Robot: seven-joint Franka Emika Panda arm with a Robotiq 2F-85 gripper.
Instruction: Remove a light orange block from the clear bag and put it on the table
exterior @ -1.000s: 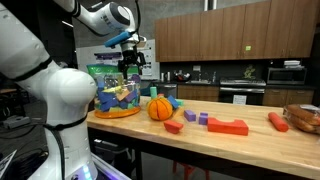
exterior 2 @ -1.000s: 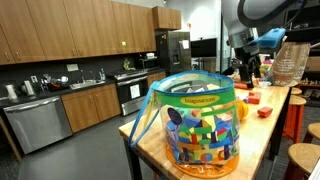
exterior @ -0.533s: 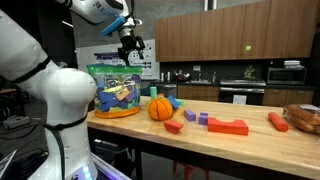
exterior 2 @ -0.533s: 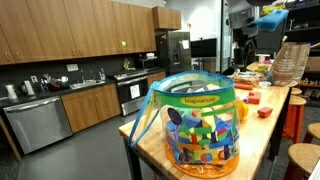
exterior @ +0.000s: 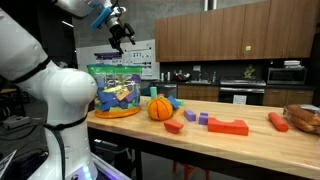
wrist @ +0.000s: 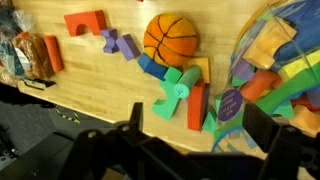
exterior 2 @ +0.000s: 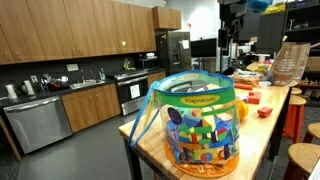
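The clear bag (exterior: pixel 118 88) with a green band stands at the end of the wooden table (exterior: pixel 255 142); it fills the foreground in an exterior view (exterior 2: pixel 197 122) and shows at the right of the wrist view (wrist: pixel 285 55). A pale orange block (wrist: pixel 258 85) lies among blue, yellow and green toys inside it. My gripper (exterior: pixel 119 31) hangs high above the bag, open and empty. Its two dark fingers frame the bag's edge in the wrist view (wrist: pixel 198 130). In an exterior view (exterior 2: pixel 236 12) the arm and gripper show near the top edge.
An orange ball (exterior: pixel 160 108) sits beside the bag, also in the wrist view (wrist: pixel 170 37). Red blocks (exterior: pixel 228 126), two purple blocks (exterior: pixel 203 118) and a red-orange cylinder (exterior: pixel 277 121) lie along the table. A red block (wrist: pixel 197 105) and green piece (wrist: pixel 172 92) lie by the bag.
My gripper has risen from beside the bag's top to high over it, shifting slightly away from the ball. It stays empty. The bag and blocks have not moved.
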